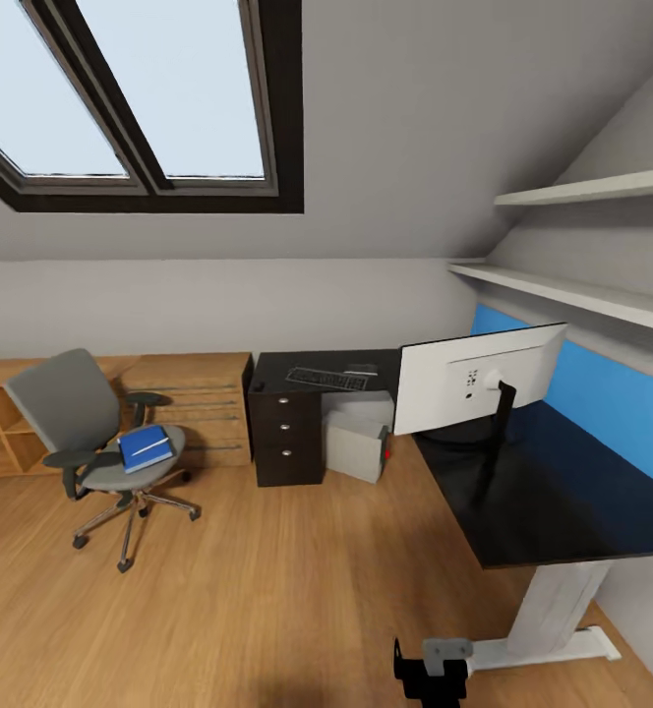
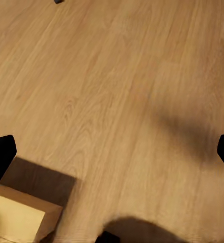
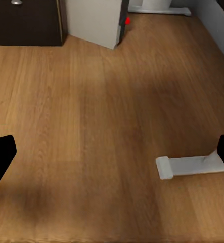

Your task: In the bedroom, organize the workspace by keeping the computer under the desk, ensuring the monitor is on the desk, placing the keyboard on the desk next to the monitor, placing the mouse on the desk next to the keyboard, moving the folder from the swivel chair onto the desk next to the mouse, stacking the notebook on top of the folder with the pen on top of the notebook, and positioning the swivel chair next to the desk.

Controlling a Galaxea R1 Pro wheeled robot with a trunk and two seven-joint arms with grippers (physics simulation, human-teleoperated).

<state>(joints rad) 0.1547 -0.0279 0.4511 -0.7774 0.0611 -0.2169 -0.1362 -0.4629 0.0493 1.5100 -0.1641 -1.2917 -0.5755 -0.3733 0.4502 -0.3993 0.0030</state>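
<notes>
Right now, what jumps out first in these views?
The monitor on the black desk, its pale back facing the camera, in front of a blue wall panel. Left of it, the grey swivel chair stands out on the wood floor with a blue folder on its seat. The grey computer sits under the desk.

Desk point(image 1: 553, 492) glossy black, white legs; drawers point(image 1: 287, 433) black with pale knobs. Monitor point(image 1: 479, 379) back white, stem black. Computer point(image 1: 356, 438) light grey (small red mark). Swivel chair point(image 1: 81, 418) grey, chrome base; folder point(image 1: 146, 447) blue. Wall strip point(image 1: 602, 383) bright blue. Floor point(image 1: 267, 590) warm wood grain; dresser point(image 1: 184, 403) light wood.
</notes>
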